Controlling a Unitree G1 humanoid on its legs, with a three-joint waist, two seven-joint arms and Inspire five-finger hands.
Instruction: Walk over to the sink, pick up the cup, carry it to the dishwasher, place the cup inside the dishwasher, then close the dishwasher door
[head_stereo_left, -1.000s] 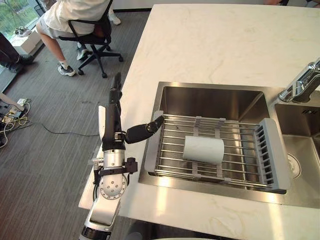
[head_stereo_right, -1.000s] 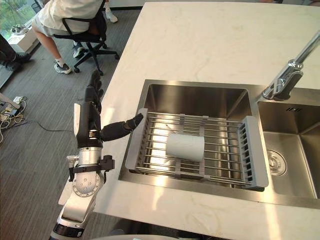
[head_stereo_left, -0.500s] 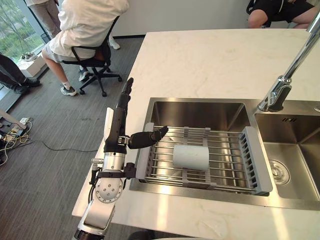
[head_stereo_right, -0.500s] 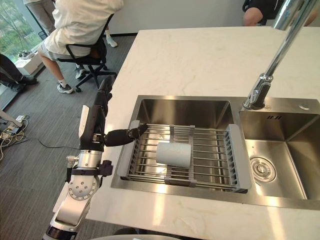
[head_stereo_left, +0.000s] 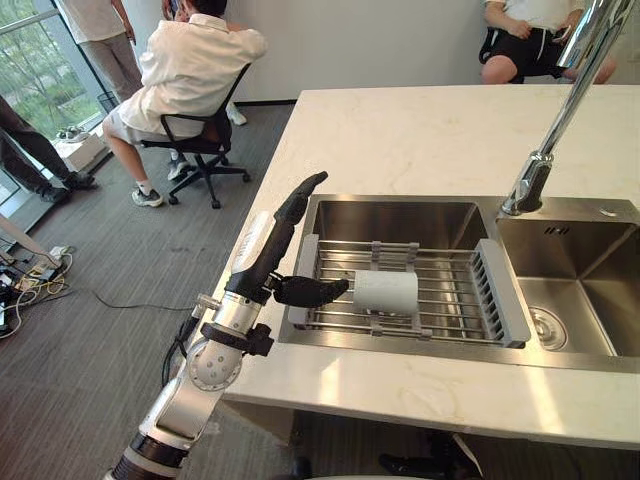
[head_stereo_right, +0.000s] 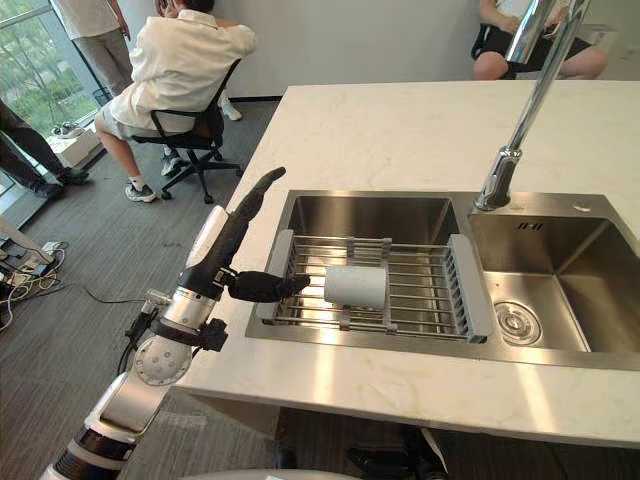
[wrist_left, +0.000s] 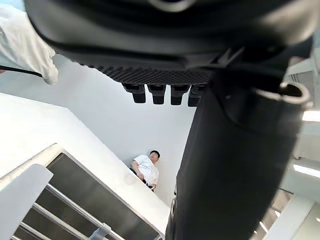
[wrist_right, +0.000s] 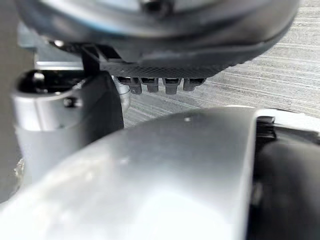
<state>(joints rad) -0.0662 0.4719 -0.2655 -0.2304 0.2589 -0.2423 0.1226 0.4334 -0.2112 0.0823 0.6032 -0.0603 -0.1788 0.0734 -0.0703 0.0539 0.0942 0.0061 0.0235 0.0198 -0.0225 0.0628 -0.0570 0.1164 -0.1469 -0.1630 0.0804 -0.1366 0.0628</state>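
Note:
A white cup lies on its side on a grey drying rack set across the left basin of the steel sink. My left hand hovers over the rack's left end, open. Its fingers point straight out over the sink's corner and its thumb reaches toward the cup, a short gap away. In the left wrist view the left hand's fingers are straight, with nothing between them. My right hand's fingers show in its wrist view over grey carpet, straight and holding nothing.
A tall faucet stands between the two basins; the right basin has a drain. The white counter stretches beyond. A person sits in an office chair at the left, another person sits at the far end, and people stand by the window.
The whole picture has shifted as the camera moved. My left hand has leaned forward over the sink's left rim, its thumb closer to the cup. The cup lies as before.

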